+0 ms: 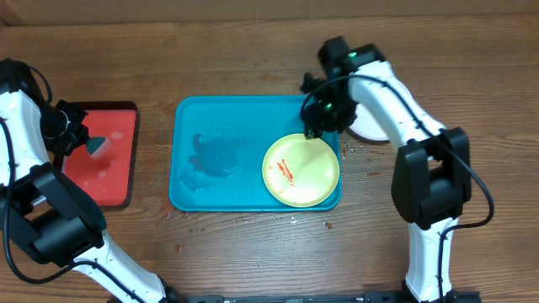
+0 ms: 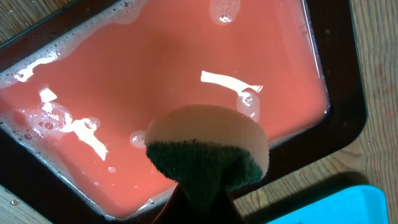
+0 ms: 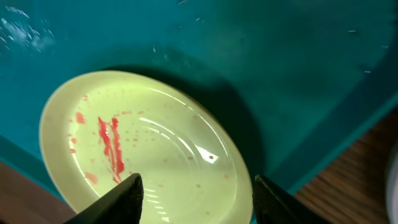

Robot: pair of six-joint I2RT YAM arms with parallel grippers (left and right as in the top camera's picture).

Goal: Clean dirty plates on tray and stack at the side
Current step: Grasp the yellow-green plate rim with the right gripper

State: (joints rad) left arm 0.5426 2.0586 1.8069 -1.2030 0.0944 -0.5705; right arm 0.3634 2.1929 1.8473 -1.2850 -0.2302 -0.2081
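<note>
A yellow-green plate (image 1: pixel 301 170) with a red smear lies in the right part of the teal tray (image 1: pixel 202 198). In the right wrist view the plate (image 3: pixel 161 149) sits low on the tray floor (image 3: pixel 261 56). My right gripper (image 1: pixel 317 124) hovers over the plate's far edge, and its fingers (image 3: pixel 196 193) are open, one on each side of the rim, holding nothing. A white plate (image 1: pixel 370 130) lies on the table right of the tray, partly hidden by the right arm. I see no light blue plate. My left gripper (image 1: pixel 87 140) is shut on a sponge (image 2: pixel 205 152).
The sponge hangs over a red tray (image 1: pixel 109 168) with a dark rim, which holds soapy water (image 2: pixel 155 68). A wet patch (image 1: pixel 215 156) lies on the teal tray's left half. Small droplets dot the wood by the tray's front edge.
</note>
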